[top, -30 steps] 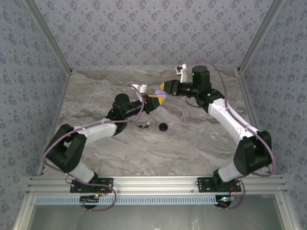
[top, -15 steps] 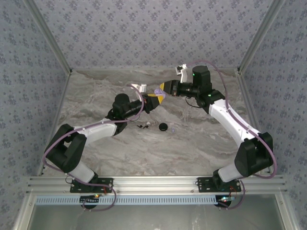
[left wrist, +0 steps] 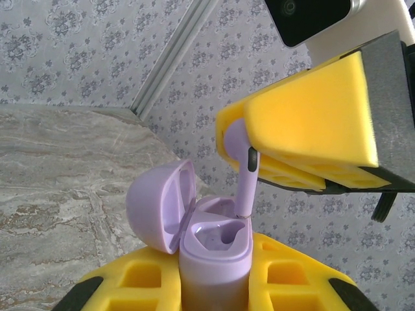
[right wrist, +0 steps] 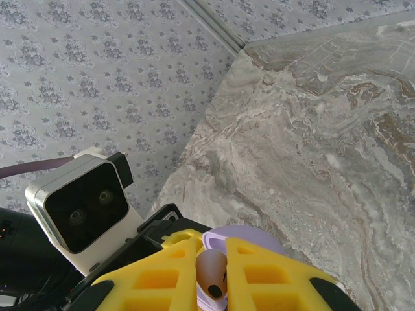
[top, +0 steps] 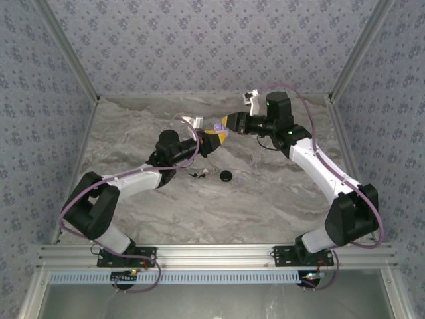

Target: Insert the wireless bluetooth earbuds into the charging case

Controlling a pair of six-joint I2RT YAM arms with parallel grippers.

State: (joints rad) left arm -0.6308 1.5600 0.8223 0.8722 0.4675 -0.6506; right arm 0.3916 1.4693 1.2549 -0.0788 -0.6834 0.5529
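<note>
The lilac charging case point(left wrist: 211, 259) stands upright between my left gripper's point(left wrist: 214, 282) yellow fingers, shut on it, with its lid point(left wrist: 155, 204) swung open to the left. My right gripper point(right wrist: 211, 275) is shut on one lilac earbud point(left wrist: 245, 178), stem pointing down. The stem's tip touches the rim of the case's far well. In the right wrist view the earbud point(right wrist: 212, 273) sits between the yellow pads, with the case lid point(right wrist: 249, 236) just behind. Seen from the top, both grippers meet above the table's middle back, left gripper point(top: 214, 137) and right gripper point(top: 226, 122).
A black round disc point(top: 226, 176) lies on the marble table point(top: 279, 193) below the grippers. Small dark bits point(top: 196, 175) lie to its left and a tiny pale lilac piece point(top: 238, 179) to its right. Patterned walls enclose the table.
</note>
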